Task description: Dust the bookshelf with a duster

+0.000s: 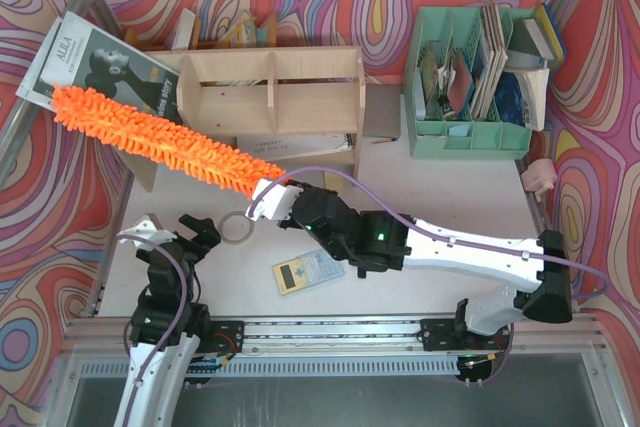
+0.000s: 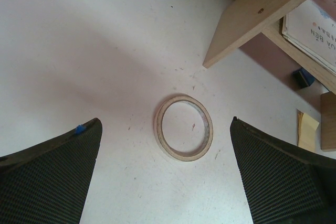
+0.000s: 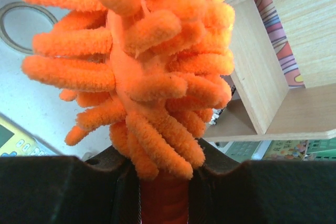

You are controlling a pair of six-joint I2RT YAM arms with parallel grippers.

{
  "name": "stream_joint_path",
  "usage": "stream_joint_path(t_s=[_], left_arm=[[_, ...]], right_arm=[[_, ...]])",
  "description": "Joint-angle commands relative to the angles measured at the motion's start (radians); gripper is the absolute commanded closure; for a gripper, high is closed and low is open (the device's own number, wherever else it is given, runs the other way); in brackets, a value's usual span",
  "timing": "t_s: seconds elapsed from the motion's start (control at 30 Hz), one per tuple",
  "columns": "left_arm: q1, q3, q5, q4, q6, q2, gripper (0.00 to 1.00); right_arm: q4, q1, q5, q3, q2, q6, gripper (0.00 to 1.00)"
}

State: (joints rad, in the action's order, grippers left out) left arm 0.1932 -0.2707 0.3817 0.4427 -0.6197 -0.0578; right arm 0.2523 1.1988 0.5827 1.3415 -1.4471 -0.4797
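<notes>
My right arm reaches from its base at the near right corner far across the table to the left, long and low, and the wrist is turned toward the far left. The right gripper is closed tight on the thin orange handle of the duster; in the wrist view, the fluffy strands begin directly above the two fingers. From this grip the duster goes diagonally away to the far left. It crosses the left end of the bookshelf by its side panel, and its tip is over a magazine that leans there. I cannot tell if the strands press on the wood or only pass above it. My left arm is folded close to its base at the near left. The left gripper points nearly level out over the table with the jaws spread wide and holding nothing, and a ring of tape lies flat in front of them. A calculator lies under the right forearm.
</notes>
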Motion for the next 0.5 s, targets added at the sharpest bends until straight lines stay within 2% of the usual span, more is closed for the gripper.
stream_joint_path(t_s=[0.0,0.17,0.47], left_arm=[[-0.005,0.019,-0.001,-0.004,0.014,0.013,0.01],[-0.005,0.019,-0.001,-0.007,0.015,0.013,0.01],[-0.005,0.021,-0.005,-0.011,0.015,0.010,0.01]], right_arm=[[-0.090,0.005,0.009,0.060,-0.033,-0.034,1.00],[-0.125,0.005,0.007,0.033,-0.048,-0.033,1.00],[-0.003,0.005,0.040,-0.083,0.007,0.099,1.00]])
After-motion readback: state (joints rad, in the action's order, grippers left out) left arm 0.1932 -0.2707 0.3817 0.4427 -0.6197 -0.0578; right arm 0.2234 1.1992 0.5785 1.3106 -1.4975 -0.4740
